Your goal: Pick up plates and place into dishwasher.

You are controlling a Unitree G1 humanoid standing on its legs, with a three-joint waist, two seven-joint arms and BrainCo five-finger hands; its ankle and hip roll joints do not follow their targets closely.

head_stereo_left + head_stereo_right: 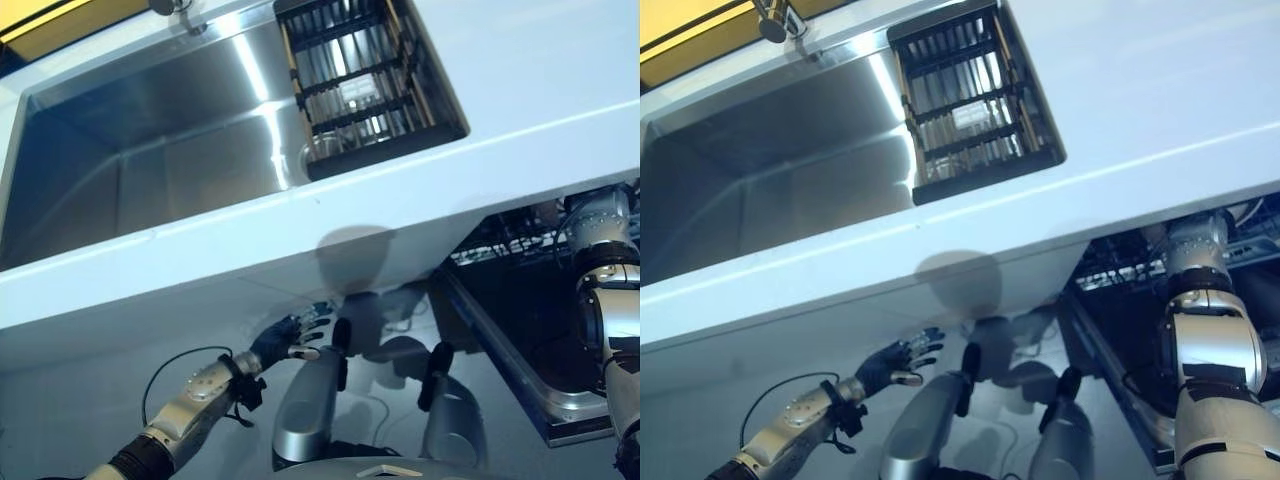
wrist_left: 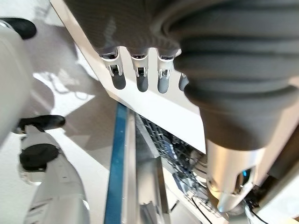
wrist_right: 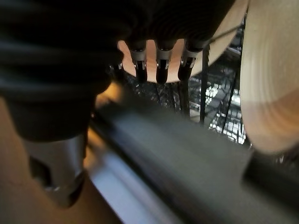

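1. While the white counter [image 1: 520, 150] overhangs the open dishwasher [image 1: 520, 330], the right arm reaches under its edge into the rack [image 1: 500, 245].
2. The right wrist view shows the right hand [image 3: 159, 65] with fingers open beside a pale plate [image 3: 196, 56]; a second plate [image 3: 271, 74] stands beside it.
3. The left hand [image 1: 295, 338] hangs below the counter, fingers relaxed, holding nothing.
4. One black drying rack [image 1: 365, 75] sits in the sink [image 1: 150, 150].
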